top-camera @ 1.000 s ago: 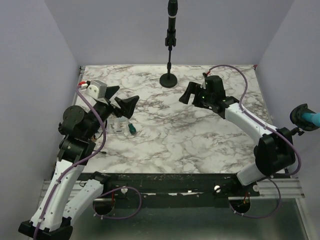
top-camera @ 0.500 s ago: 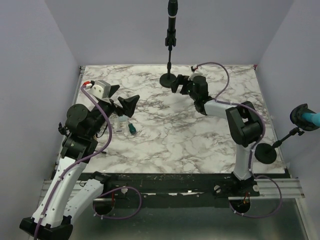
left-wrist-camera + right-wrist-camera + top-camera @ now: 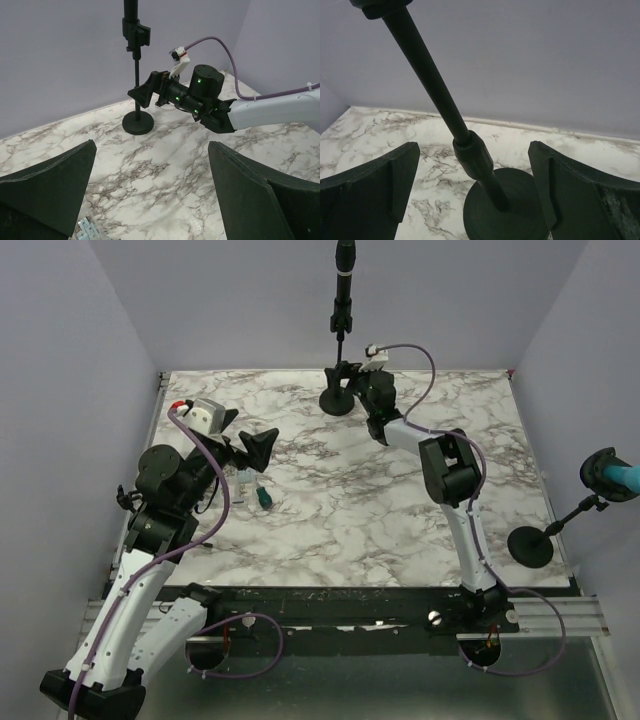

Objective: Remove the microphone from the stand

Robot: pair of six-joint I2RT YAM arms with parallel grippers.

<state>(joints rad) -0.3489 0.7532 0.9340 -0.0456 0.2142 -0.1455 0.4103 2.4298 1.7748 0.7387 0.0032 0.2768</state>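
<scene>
The right gripper's (image 3: 474, 165) black fingers (image 3: 375, 185) stand apart, one on each side of the thin pole of the black microphone stand (image 3: 432, 75). They sit low, just above its round base, with a gap showing on both sides. The slim black microphone (image 3: 345, 265) sits upright in the clip at the stand's top, at the far edge of the white marbled table (image 3: 400, 510). The left gripper (image 3: 150, 200) is also spread wide, holding nothing, above the table's left part near a small green-handled tool (image 3: 263, 497).
</scene>
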